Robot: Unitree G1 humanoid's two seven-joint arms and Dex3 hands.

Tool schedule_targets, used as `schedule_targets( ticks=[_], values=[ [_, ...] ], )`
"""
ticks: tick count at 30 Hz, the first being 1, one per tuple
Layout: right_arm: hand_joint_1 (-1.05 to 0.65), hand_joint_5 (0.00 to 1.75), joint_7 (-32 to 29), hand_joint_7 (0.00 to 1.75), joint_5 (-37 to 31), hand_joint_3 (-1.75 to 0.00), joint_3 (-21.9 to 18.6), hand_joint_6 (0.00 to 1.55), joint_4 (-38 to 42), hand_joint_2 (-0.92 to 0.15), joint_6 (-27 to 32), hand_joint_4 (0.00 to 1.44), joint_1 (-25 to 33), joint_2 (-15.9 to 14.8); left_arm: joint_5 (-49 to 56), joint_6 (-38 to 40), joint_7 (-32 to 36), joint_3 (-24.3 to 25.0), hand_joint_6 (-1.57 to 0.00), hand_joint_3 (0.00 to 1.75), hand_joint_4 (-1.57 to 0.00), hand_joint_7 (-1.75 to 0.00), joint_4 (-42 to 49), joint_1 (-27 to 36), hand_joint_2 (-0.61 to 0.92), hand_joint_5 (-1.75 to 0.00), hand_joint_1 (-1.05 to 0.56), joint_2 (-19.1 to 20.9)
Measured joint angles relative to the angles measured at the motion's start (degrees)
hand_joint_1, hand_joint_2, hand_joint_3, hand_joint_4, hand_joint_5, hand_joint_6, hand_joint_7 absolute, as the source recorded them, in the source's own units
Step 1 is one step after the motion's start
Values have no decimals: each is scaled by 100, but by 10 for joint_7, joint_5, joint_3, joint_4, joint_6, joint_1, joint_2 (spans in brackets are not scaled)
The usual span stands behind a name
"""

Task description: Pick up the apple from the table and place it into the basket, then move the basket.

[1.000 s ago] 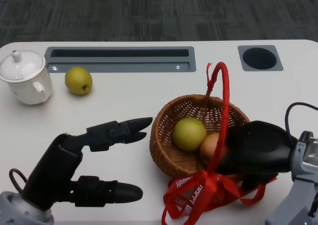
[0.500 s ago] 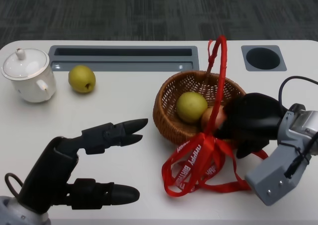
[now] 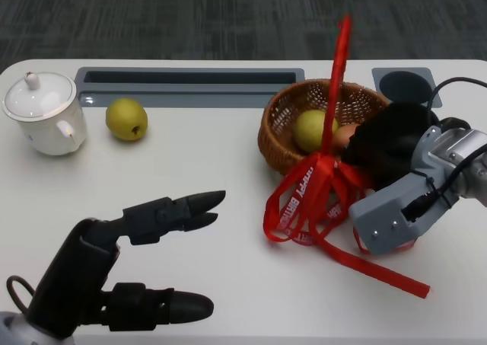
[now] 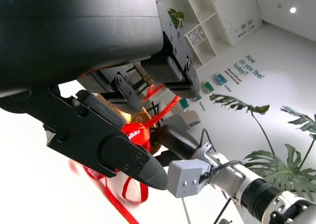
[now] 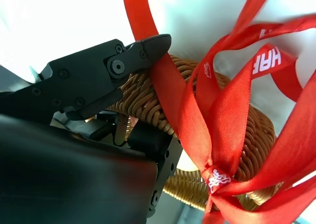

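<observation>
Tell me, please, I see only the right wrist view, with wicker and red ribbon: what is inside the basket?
Observer: The basket holds a yellow-green fruit and an orange-brown fruit beside it.
Operator: Does any fruit lie outside it?
Observer: Yes, a second yellow-green fruit lies on the table, near a white teapot.
Operator: And the left hand?
Observer: The left hand holds nothing; its fingers are apart, well clear of the basket.
</observation>
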Motion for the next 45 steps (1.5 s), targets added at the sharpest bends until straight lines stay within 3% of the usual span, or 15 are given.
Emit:
schedule_targets(
  ticks=[2,4,8,15,19,24,32,34,37,39,45],
  values=[
    [-33,121,7,1,5,0,-3,110,7,-87,20,85,-2,0,1,-3,1,1,-69,0,-88,-1,-1,6,72,-3,-54,-1],
    [-34,114,14,0,9,0,-7,110,12,-87,36,85,-4,0,3,-6,3,3,-69,0,-88,-1,-3,12,72,-3,-54,-2],
    [-32,55,35,0,17,0,-21,105,21,-86,69,102,-14,0,7,-14,9,9,-70,0,-89,-1,-5,26,73,-3,-55,-3],
    [-33,16,60,1,28,0,-43,107,27,-88,118,114,-26,-2,21,-28,20,18,-70,0,-90,-1,-10,49,72,-3,-54,-7],
    [-33,20,66,0,34,0,-52,106,29,-88,141,119,-29,-2,21,-39,20,22,-71,0,-91,-1,-10,61,72,-3,-52,-9],
    [-33,80,67,0,46,0,-73,108,33,-86,161,92,-40,-2,25,-47,26,30,-72,0,-91,-1,-19,83,72,-3,-52,-12],
    [-36,84,71,1,63,0,-102,110,33,-86,187,90,-47,-2,38,-62,39,44,-73,0,-93,-1,-28,113,73,-2,-54,-14],
    [-38,72,71,0,65,0,-108,110,34,-87,192,93,-47,-1,39,-64,40,45,-73,0,-93,-1,-29,115,73,-2,-54,-14],
    [-40,30,71,0,72,0,-113,106,34,-88,194,102,-47,-1,39,-64,40,46,-73,0,-93,-1,-30,116,73,-2,-54,-14],
    [-44,14,71,0,75,0,-116,100,34,-87,193,102,-47,1,39,-64,40,46,-73,0,-94,-1,-30,116,73,-2,-54,-14],
    [-59,10,83,0,78,0,-120,81,34,-83,185,109,-47,4,40,-64,41,44,-74,0,-95,-1,-32,116,72,-2,-54,-14]
  ],
)
